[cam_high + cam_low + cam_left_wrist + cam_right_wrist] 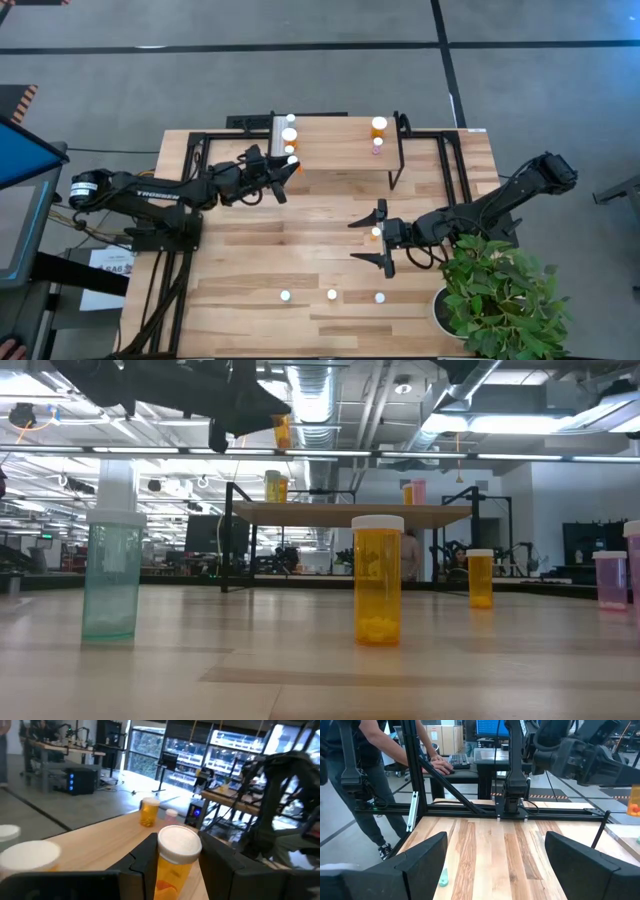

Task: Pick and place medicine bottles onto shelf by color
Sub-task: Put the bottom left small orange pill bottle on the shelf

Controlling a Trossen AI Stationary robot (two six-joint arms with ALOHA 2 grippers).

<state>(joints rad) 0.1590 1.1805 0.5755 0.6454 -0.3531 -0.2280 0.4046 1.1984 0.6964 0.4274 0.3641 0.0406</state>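
Closest to the low camera: an orange bottle (378, 580) standing on the surface (330, 250), a green one (110, 573) at its 9 o'clock. Left gripper (177, 860) is clamped on an orange medicine bottle (173, 860) above the shelf (340, 150), at the left end, where other white-capped bottles (289, 128) stand. I'd carry it away from the shelf toward the open right gripper, keep it held and not knock the others. Right gripper (382, 237) hangs wide apart around 5 o'clock from the shelf, nothing held.
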